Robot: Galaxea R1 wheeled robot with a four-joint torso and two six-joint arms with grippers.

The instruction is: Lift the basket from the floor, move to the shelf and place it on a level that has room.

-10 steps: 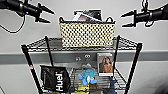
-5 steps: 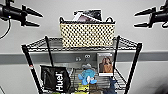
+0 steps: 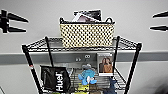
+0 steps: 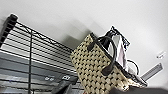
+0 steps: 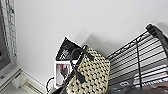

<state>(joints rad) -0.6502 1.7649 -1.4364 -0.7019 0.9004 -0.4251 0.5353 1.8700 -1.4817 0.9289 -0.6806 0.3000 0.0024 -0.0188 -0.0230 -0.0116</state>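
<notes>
Head view: basket [image 3: 87, 34] between open end effectors

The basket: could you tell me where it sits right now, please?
In the head view the basket stands on the top wire tier of the shelf, roughly centred, against the wall, with both open grippers, left and right, apart from it.
</notes>
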